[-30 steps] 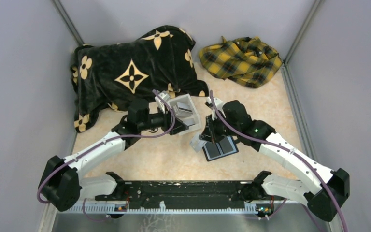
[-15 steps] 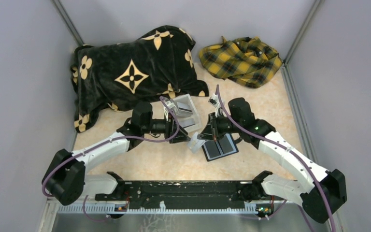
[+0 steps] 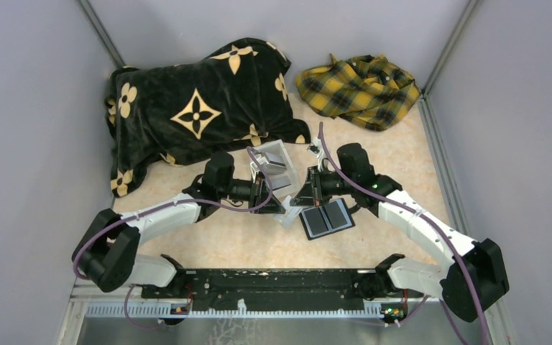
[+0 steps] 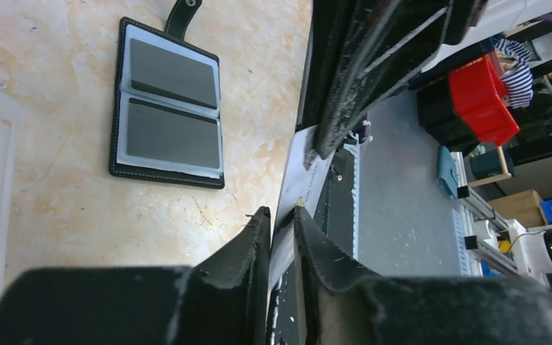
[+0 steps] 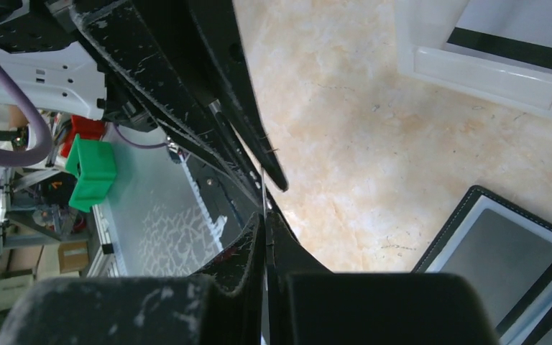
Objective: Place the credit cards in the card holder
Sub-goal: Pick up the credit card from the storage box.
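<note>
The right gripper (image 5: pixel 264 223) has its jaws clenched on one end of a pale card (image 4: pixel 300 162), which it holds edge-up above the table (image 4: pixel 79 215). The left gripper (image 4: pixel 282 212) faces it from the other side. Its two fingers are drawn in to a narrow slot with the card's free end inside, but I cannot tell whether the pads actually press on the plastic. The two sets of fingertips come almost nose to nose along the card, and the card is the only thing between them. The card holder (image 4: pixel 169 108) lies open and flat on the table, just beside the grippers on the right arm's side, and neither gripper touches it. Each half shows a dark rectangle inside a pale grey sleeve, and its strap clasp (image 4: pixel 183 11) sticks out from one edge. Just behind the left gripper sits a white open-top box (image 3: pixel 273 159) with something dark in it. Further back, a black blanket (image 3: pixel 194 100) with cream flower shapes and a yellow plaid cloth (image 3: pixel 359 90) lie bunched against the far wall.
</note>
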Controlling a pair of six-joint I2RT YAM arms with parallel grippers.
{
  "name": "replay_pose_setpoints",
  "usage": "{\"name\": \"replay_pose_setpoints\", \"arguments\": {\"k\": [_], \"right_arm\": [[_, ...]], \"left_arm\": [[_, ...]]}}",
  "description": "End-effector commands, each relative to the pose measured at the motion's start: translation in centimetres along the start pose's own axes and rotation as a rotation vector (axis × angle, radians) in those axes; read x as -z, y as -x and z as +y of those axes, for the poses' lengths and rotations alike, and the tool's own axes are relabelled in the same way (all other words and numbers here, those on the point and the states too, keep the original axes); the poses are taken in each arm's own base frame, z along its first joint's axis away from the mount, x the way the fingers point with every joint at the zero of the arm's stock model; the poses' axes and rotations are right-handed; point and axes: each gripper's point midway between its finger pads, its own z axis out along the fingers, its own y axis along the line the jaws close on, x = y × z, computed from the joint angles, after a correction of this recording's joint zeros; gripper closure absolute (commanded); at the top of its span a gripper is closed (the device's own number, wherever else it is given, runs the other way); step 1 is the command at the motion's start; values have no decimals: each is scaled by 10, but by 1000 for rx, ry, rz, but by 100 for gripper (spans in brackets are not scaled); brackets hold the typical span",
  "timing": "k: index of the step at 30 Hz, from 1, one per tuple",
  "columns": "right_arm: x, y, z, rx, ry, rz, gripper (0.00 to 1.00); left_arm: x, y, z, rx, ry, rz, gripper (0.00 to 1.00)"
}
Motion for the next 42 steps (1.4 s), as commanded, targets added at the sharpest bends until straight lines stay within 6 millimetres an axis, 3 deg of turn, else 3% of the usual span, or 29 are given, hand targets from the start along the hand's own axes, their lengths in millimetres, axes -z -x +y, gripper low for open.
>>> {"name": "replay_pose_setpoints", "arguments": {"k": [1, 6, 11, 16, 21, 26, 32, 39, 42], "right_arm": [[-2, 15, 4, 10, 67, -44, 100], [-3, 18, -8, -17, 51, -56, 100], [6, 24, -25, -1, -60, -114, 66], [22, 25, -43, 28, -201, -210, 50], [28, 22, -49, 20, -223, -298, 48], [22, 13, -54, -5, -193, -331, 49], [21, 15, -49, -6, -136, -391, 49], [17, 14, -51, -13, -122, -402, 51], [16, 13, -52, -22, -110, -405, 57]], "left_arm": [[-5, 7, -12, -36, -77, 4, 81], [-9, 2, -6, 0, -81, 29, 95], [-10, 5, 2, 11, -36, -20, 100], [-8, 23, 13, 65, 53, -166, 100], [-6, 39, 19, 180, 101, -330, 100], [-14, 44, 9, 251, 57, -417, 100], [-30, 41, 8, 313, 52, -435, 100], [-36, 35, 11, 382, 25, -452, 100], [-37, 33, 13, 403, 29, -460, 100]]}}
